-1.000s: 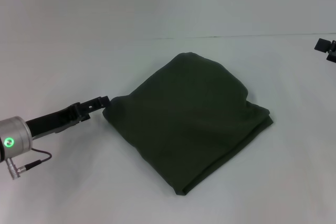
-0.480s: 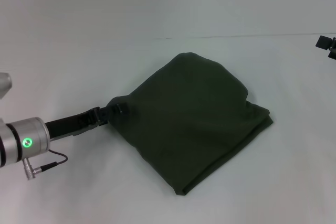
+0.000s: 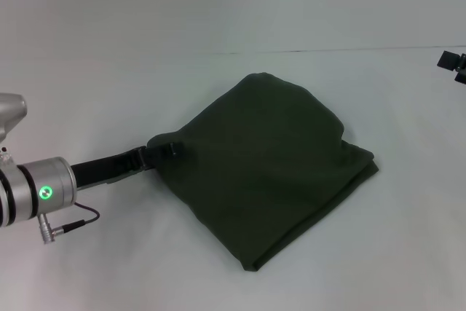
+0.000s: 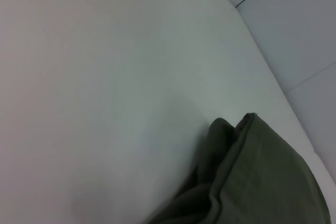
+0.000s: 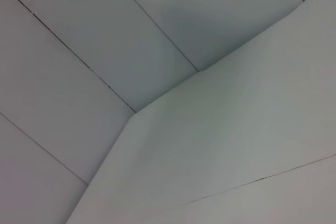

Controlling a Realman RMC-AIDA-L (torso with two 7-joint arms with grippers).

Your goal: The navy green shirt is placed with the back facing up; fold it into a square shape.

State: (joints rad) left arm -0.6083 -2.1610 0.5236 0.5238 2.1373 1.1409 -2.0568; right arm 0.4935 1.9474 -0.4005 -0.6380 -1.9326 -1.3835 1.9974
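Observation:
The navy green shirt (image 3: 269, 158) lies folded into a rough, tilted square in the middle of the white table (image 3: 102, 71). Its edges are layered at the near and right sides. My left gripper (image 3: 166, 149) reaches in low from the left. Its tip sits over the shirt's left corner, where the cloth is bunched up a little. The left wrist view shows that corner of the shirt (image 4: 262, 182) close up, with its stacked hems. My right gripper (image 3: 453, 65) hangs far off at the right edge of the head view, well away from the shirt.
The white table runs all around the shirt. Its far edge meets a pale wall (image 3: 233, 5). The right wrist view shows only wall panels (image 5: 131, 35) and table surface (image 5: 236, 129).
My left arm has slid to the right, from just outside the shirt's left corner to over that corner. The corner cloth has puckered slightly. The right arm has barely moved.

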